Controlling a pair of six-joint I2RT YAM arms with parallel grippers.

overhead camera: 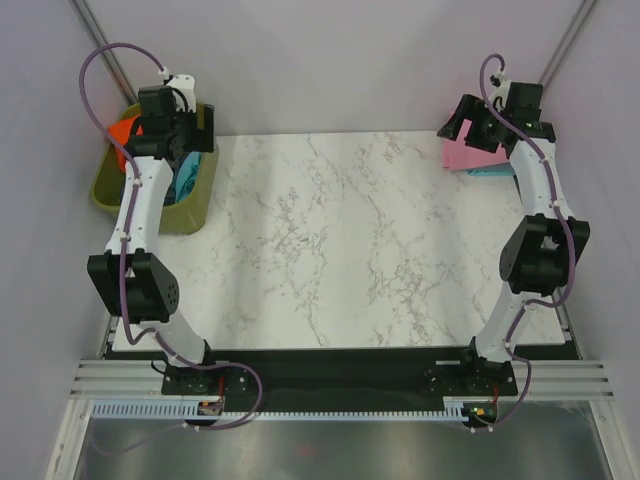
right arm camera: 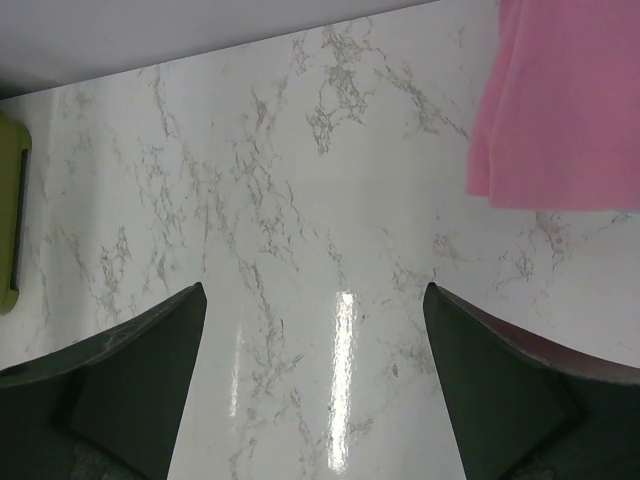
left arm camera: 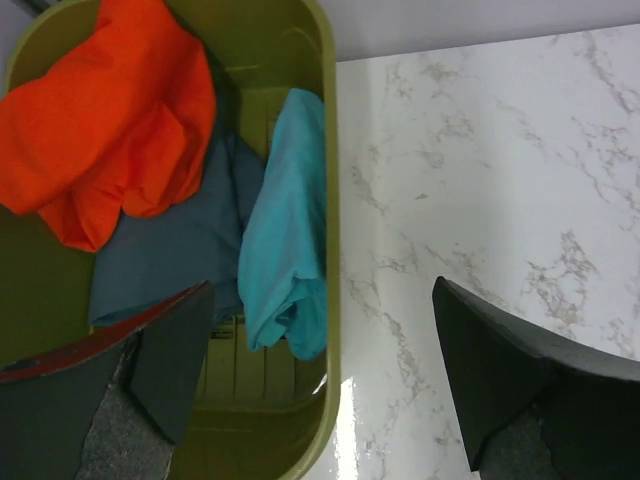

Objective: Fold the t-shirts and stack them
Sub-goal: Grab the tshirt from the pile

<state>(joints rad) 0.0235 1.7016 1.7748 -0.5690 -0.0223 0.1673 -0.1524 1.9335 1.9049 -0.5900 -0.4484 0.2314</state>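
An orange-red t-shirt (left arm camera: 110,110), a slate blue-grey t-shirt (left arm camera: 170,250) and a teal t-shirt (left arm camera: 290,220) lie crumpled in the olive-green bin (left arm camera: 330,160). My left gripper (left arm camera: 320,300) is open and empty above the bin's right rim. In the top view it (overhead camera: 170,125) hangs over the bin (overhead camera: 195,215). A folded pink t-shirt (right arm camera: 560,100) lies at the table's far right corner, on a teal one (overhead camera: 490,172) in the top view. My right gripper (right arm camera: 315,300) is open and empty above bare table, left of the pink shirt (overhead camera: 465,155).
The white marble table (overhead camera: 350,240) spans the middle. The bin stands at its far left edge. Grey walls close the back and sides. Both arm bases are at the near edge.
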